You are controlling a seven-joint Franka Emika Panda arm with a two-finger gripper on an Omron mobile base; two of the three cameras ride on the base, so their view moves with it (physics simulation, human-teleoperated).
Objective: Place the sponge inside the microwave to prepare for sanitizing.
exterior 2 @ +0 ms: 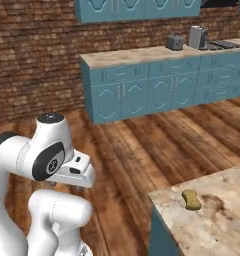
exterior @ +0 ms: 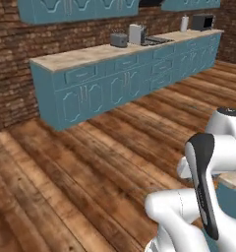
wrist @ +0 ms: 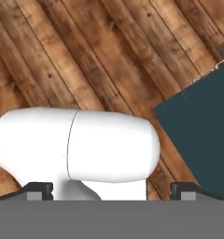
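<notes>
The pincer [wrist: 112,191] stands wide and holds nothing: in the hand view its two dark fingertips [wrist: 39,190] sit far apart at the bottom, pointing down at the plank floor [wrist: 86,56], with the teal side of a counter cabinet [wrist: 202,135] off to one side of them. The arm is folded close over the base.

The sponge [exterior 2: 191,199], a small yellow piece, lies flat on the mottled stone counter top [exterior 2: 217,225] near its corner, well apart from the pincer and higher than where the hand now points. The microwave [exterior: 202,21] sits at the distant end of the long teal counter [exterior: 90,54] against the brick wall, far from the pincer and across the open floor. Whether its door is open I cannot tell at this size.

Risks, as I judge them:
- The sponge is low and thin, so a descent that stops too high closes on air, while one too deep jams the tips on the stone.
- It lies close to the counter's edge, so a sideways nudge could push it off.
- Swinging the folded arm up beside the cabinet could clip the counter's corner.
- If the door is closed, a hand already carrying the sponge cannot pull the handle.
</notes>
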